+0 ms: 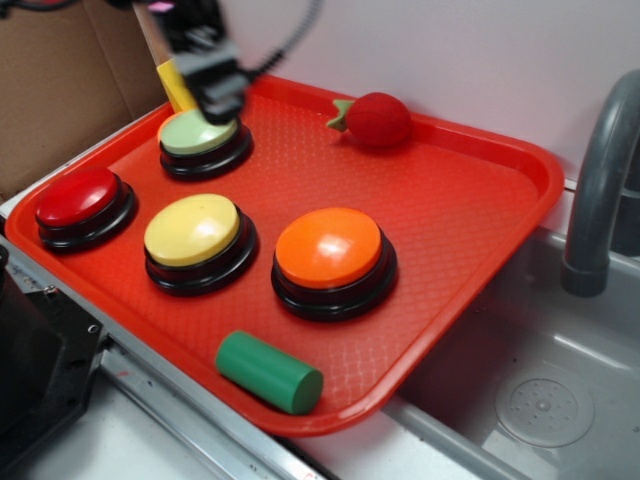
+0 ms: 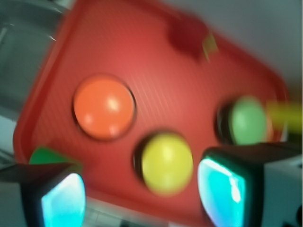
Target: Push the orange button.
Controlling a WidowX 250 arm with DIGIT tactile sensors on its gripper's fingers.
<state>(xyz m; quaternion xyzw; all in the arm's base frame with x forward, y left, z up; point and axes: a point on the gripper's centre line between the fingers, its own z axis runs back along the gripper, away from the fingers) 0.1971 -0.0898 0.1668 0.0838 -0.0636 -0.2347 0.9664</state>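
1. On the red tray (image 1: 480,210), far left of the orange button (image 1: 330,247), you have a red button (image 1: 78,196).
2. Just left of the orange button sits the yellow button (image 1: 192,229).
3. Up-left of it, your gripper (image 1: 222,100) hovers at the green button (image 1: 196,132); wrist view shows the fingers (image 2: 64,201) apart, empty.
4. Orange button is tray centre, untouched.
5. In front of it lies a green cylinder (image 1: 270,372).
6. Behind-right, a strawberry toy (image 1: 375,119).

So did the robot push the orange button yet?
Not yet. Nothing looks done: the orange button sits untouched on the tray. Right now the hand is over the green button at the back. It has yet to cross to the orange one and press down.
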